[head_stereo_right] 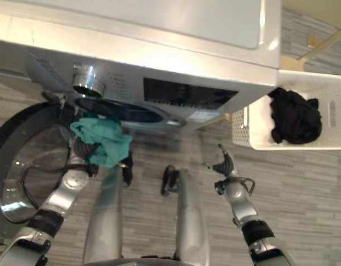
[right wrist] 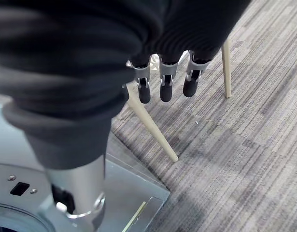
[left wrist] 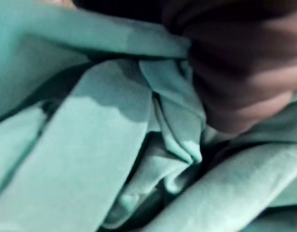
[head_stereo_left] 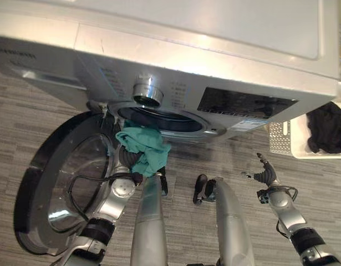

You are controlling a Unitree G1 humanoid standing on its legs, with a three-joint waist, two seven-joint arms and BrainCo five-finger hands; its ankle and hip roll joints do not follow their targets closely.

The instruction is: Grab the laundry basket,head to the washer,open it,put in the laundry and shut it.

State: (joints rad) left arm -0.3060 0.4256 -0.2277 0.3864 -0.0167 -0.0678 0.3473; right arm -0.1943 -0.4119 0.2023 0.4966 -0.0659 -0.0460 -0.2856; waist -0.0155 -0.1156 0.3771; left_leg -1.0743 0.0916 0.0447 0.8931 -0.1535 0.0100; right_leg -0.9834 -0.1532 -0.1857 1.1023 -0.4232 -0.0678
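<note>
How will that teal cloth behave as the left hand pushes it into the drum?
Probably floppy: the teal cloth hangs in soft folds from the left hand. Likely light, bunching easily. A trailing edge may snag on the washer opening rim, since it droops below it.

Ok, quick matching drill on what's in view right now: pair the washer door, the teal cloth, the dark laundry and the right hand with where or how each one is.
1 washer door
2 teal cloth
3 dark laundry
4 right hand

A in the white basket
B held by the left hand at the drum opening
C swung open
D empty above the floor, fingers relaxed

Pairs: 1-C, 2-B, 3-A, 4-D
</note>
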